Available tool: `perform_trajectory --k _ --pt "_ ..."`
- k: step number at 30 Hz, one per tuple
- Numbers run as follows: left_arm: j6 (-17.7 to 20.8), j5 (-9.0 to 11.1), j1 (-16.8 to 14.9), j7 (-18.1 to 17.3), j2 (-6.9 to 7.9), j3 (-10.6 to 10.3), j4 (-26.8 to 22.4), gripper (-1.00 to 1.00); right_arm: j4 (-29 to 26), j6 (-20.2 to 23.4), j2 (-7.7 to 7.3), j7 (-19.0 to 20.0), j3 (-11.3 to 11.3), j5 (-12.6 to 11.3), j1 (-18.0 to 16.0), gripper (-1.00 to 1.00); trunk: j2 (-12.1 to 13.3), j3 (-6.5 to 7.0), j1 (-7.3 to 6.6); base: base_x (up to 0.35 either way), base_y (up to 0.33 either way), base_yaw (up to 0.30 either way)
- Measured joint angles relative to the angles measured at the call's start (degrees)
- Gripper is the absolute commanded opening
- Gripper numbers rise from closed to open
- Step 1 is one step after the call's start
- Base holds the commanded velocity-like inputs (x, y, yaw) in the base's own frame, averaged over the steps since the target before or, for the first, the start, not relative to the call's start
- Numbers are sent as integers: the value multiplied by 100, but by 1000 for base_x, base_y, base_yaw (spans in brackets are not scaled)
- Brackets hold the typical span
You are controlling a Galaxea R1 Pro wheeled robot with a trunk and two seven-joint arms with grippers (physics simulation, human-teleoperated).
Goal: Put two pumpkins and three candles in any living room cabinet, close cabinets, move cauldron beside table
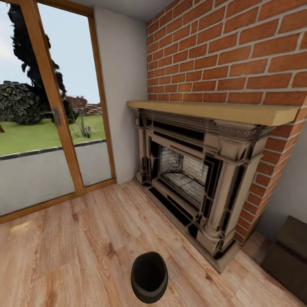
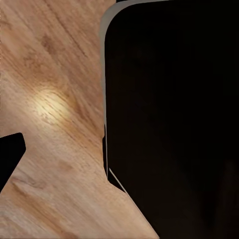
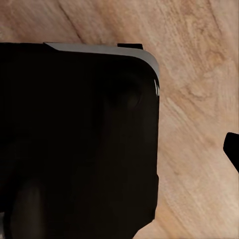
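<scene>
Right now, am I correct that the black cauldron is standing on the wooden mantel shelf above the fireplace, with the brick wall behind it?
Not quite. The head view shows the black cauldron standing on the wooden floor in front of the fireplace, not on the mantel shelf. The brick wall does rise behind the fireplace, as you said.

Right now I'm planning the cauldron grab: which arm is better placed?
Left, but barely: the cauldron stands on the floor almost dead ahead, a shade toward the left. Either arm could likely serve.
</scene>
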Motion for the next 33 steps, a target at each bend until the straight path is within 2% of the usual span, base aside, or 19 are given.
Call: perform_trajectory --k 9,16,18,21,22,23,26,27,29,30,32,33 --pt "-34 0 1 0 0 7 -4 100 0 0 17 43 2 7 1 100 0 -4 0 47 83 0" --pt "-137 -7 -23 -30 39 20 -173 100 -13 42 112 9 21 57 -2 100 0 -4 0 7 7 0" --pt "-29 26 -91 -42 92 26 -431 100 -68 71 142 -4 24 63 -4 100 0 -2 0 1 1 0" --pt "578 62 -324 -61 169 40 -852 100 -563 355 201 -12 20 39 -6 100 0 -2 0 0 0 0" --pt "1228 66 -492 -75 188 49 -1162 100 -1100 815 213 -14 19 30 -12 100 1 -1 0 0 0 0" --pt "1468 69 -580 -79 193 53 -1295 100 -1364 1011 214 -14 17 28 -9 100 1 -1 0 0 0 0" --pt "2525 142 -917 -79 186 66 -2168 100 -2856 2312 226 -22 31 34 -13 100 1 0 0 0 0 0" --pt "2644 169 -957 -75 177 68 -2322 100 -3108 2541 229 -22 32 39 -10 100 1 -1 0 0 0 0" --pt "2951 312 -1170 -44 127 73 -2819 100 -3937 3358 263 -32 40 46 -15 100 1 0 0 0 0 0" --pt "3007 344 -1243 -37 110 74 -2915 100 -4130 3532 278 -35 41 44 -18 100 1 -1 0 0 0 0" --pt "3183 430 -1582 -15 23 75 -3118 100 -4794 4011 389 -55 46 48 -65 100 1 0 0 0 0 0" --pt "3208 439 -1673 -12 6 77 -3143 100 -4947 4093 429 -63 48 49 -78 100 1 -1 0 0 0 0"
